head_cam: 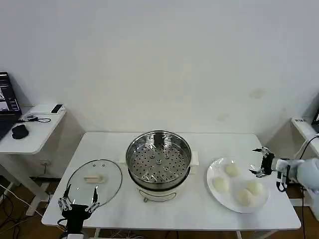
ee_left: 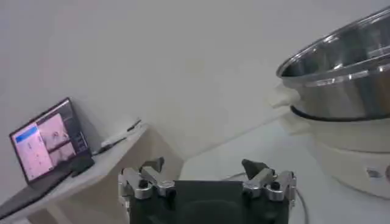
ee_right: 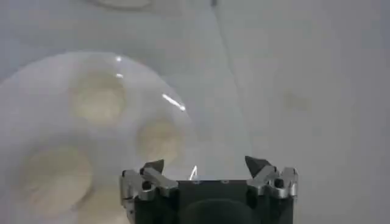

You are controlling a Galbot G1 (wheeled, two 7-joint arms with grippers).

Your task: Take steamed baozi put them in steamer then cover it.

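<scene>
Four buns (head_cam: 238,184) sit on the plate (head_cam: 215,171) right of the uncovered steamer (head_cam: 158,162); I see my right gripper (head_cam: 259,162) open beside them, left gripper (head_cam: 78,200) open by the lid (head_cam: 94,181).

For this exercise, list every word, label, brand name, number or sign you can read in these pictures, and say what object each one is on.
No text can be read.
Laptop screen on the side table: coloured panels, any writing too blurred to read.
Steamer: a small mark on its white base, too small to read.
White plate, baozi and glass lid: no markings visible.
</scene>
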